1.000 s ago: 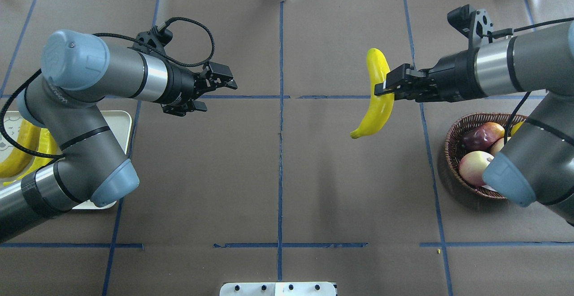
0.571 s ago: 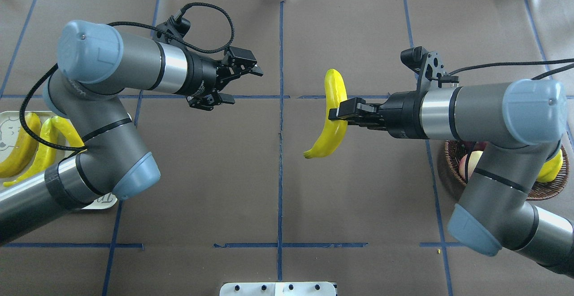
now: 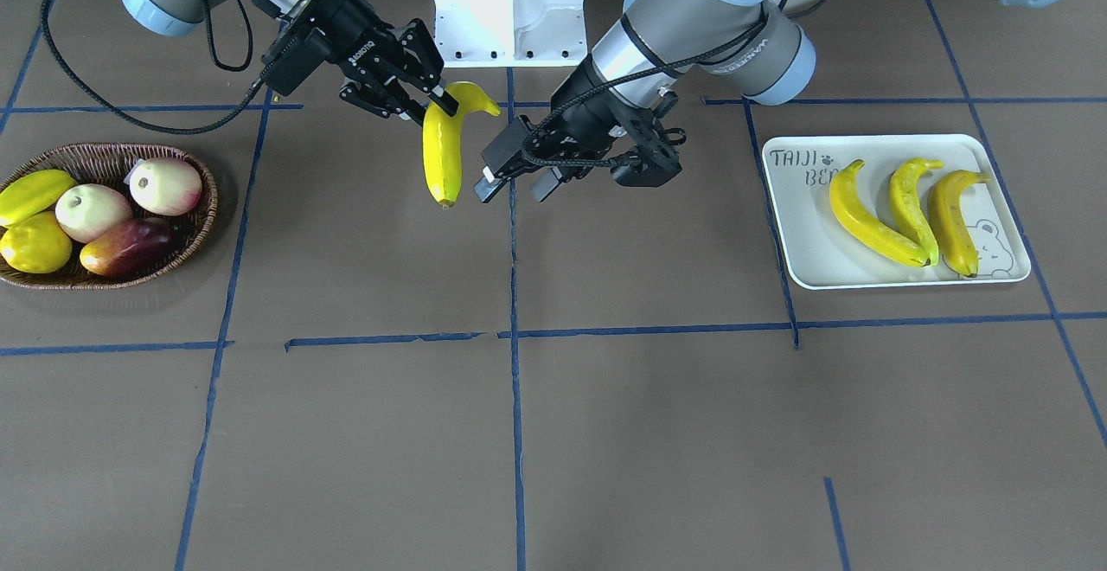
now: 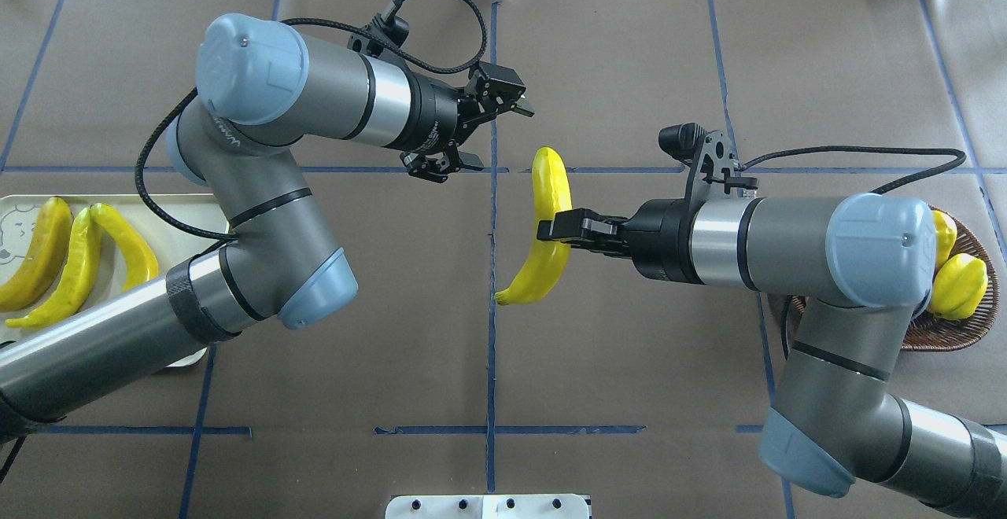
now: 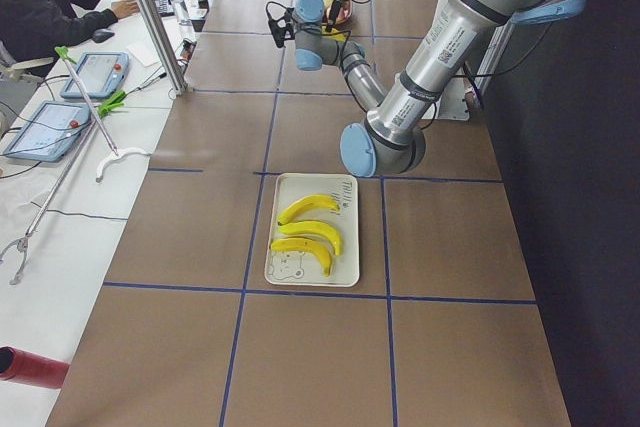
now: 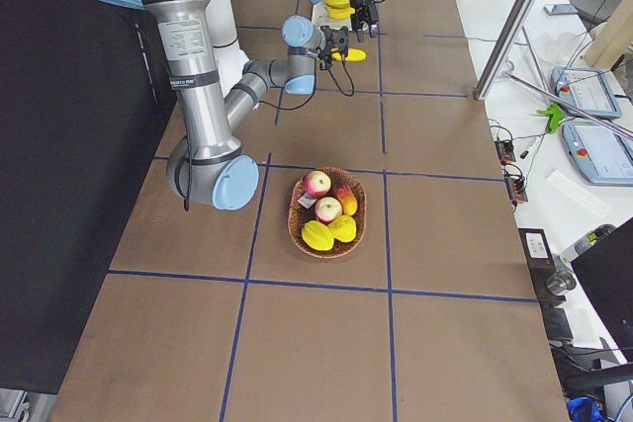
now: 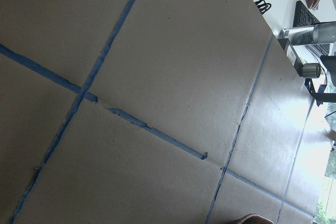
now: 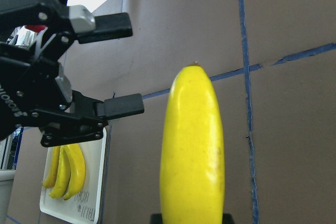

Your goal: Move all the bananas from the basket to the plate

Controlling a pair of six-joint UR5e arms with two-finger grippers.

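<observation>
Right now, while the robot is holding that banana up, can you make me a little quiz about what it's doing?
1. Pick one: how many bananas lie on the plate? A two, B three, C four.
2. True or false: the left gripper is shut on the banana in the air.
3. Fill the gap: the basket shows ___ long bananas.

Key
1. B.
2. False: the right gripper holds it, and the left gripper is open beside it.
3. No: only round and stubby fruits show in it.
</observation>
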